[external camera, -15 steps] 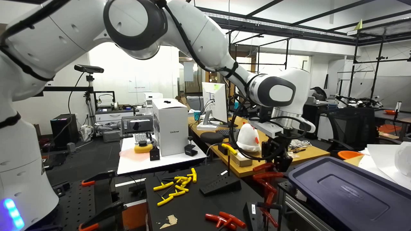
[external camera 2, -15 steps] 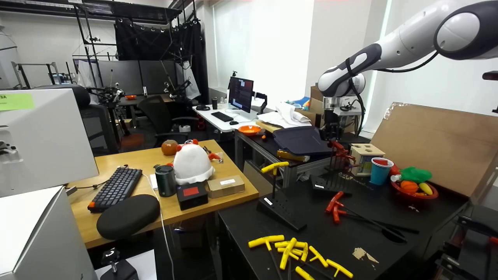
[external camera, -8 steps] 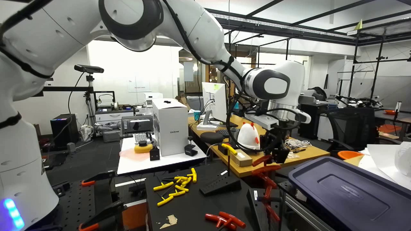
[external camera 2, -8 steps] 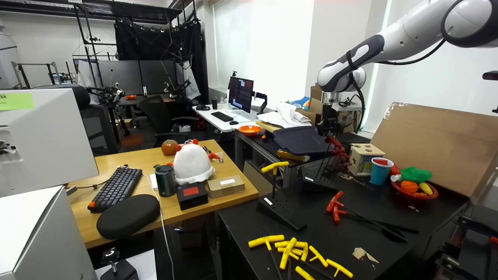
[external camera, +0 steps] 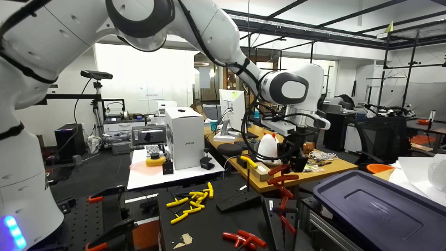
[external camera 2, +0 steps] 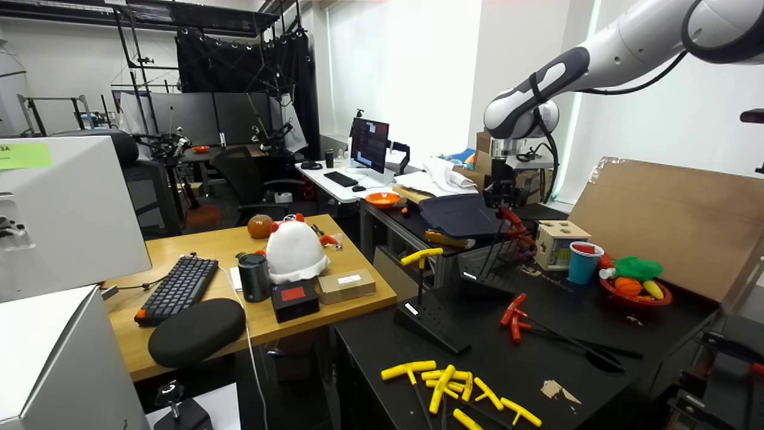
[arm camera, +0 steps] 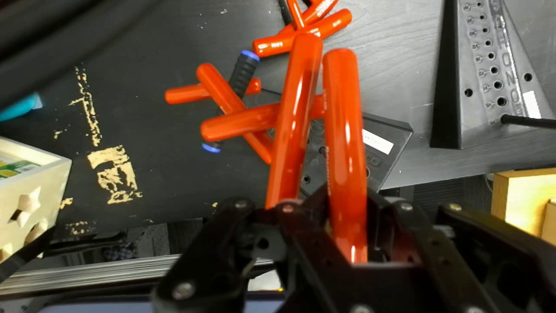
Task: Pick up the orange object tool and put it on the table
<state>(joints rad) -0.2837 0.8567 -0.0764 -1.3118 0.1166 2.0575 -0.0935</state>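
Note:
Several orange-red T-handled tools (external camera: 283, 179) (external camera 2: 514, 222) stand in a black stand (external camera: 273, 223) (arm camera: 381, 161) on the dark bench. In the wrist view, one orange tool (arm camera: 345, 130) runs between the fingers of my gripper (arm camera: 347, 204), which is shut on it. Its contact point is partly hidden by the dark linkages. A second orange handle (arm camera: 291, 126) lies close beside it. In both exterior views, my gripper (external camera: 294, 164) (external camera 2: 500, 203) is directly above the stand's handles. The table (external camera: 332, 167) (external camera 2: 352, 261) with its tan wooden top is past the dark bench.
Yellow T-handles (external camera: 195, 200) and loose red tools (external camera: 244, 238) lie on the bench. Another black stand (external camera 2: 433, 328) holds a yellow-handled tool. A wooden box (external camera 2: 558, 246), a blue cup (external camera 2: 582, 266) and a fruit bowl (external camera 2: 635, 301) are nearby. A dark lid (external camera: 379, 209) lies alongside.
The arm has risen slightly, and the gripper has moved a little left in both exterior views. The black stand and its orange tools have shifted along with it.

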